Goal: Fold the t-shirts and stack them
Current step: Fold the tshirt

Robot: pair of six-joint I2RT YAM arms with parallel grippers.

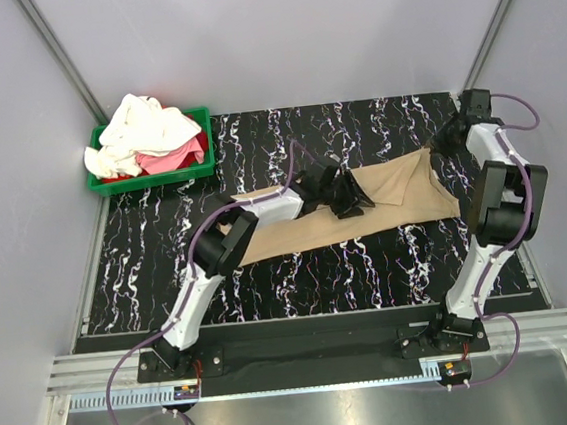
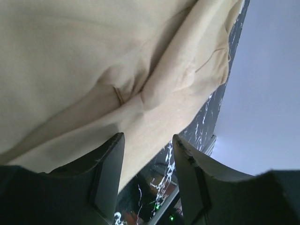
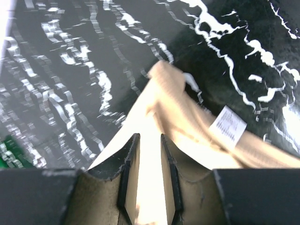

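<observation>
While the tan-khaki t-shirt (image 1: 402,191) lies stretched across the black, white-veined surface (image 1: 350,276), both arms reach over it. The shirt forms a long, loosely flattened band running from the left arm's elbow toward the far right corner of the surface. Its cloth is plain and matte, with soft folds and a stitched seam visible in the left wrist view (image 2: 93,56).

The left gripper (image 1: 355,201) sits over the middle of the shirt. Its fingers stand partly open (image 2: 147,140), with tan cloth showing between them.

The right gripper (image 1: 446,142) is at the shirt's far right end. In its own view the fingers (image 3: 147,138) are set a narrow gap apart, with tan cloth (image 3: 187,126) showing in the gap. Whether the cloth is pinched cannot be told. A small white label (image 3: 227,126) lies on the fabric beside them.

A green bin (image 1: 110,181) at the far left corner holds the crumpled cream-white t-shirt (image 1: 145,125) on top of the pink-red t-shirt (image 1: 173,161).
</observation>
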